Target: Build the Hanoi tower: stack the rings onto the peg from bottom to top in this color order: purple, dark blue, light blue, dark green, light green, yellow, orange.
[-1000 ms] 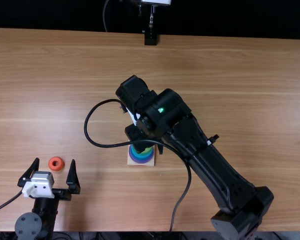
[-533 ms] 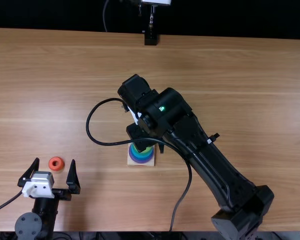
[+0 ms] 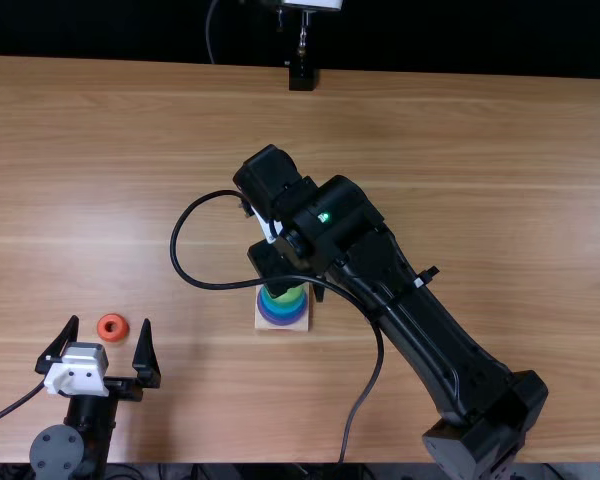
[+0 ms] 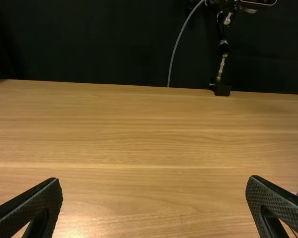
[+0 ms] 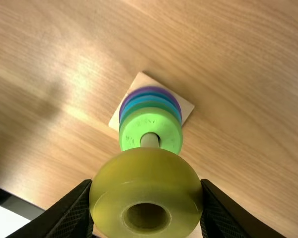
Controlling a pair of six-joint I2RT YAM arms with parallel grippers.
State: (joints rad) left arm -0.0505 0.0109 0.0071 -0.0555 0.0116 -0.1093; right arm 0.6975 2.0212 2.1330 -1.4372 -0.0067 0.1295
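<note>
Right wrist view has the yellow ring [image 5: 146,181] pinched in the right claw [image 3: 270,264], chunky and kinda glossy, hole showing, near the peg [image 5: 149,142]. Light green ring [image 5: 151,119] tops the stack, lightly speckled. Left claw's [image 3: 110,322] spread wide, orange ring [image 3: 101,328] nearby.

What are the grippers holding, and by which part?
Right gripper: the yellow ring, by opposite sides of its outer rim, not through the hole. Left gripper: nothing, fingers open.
</note>
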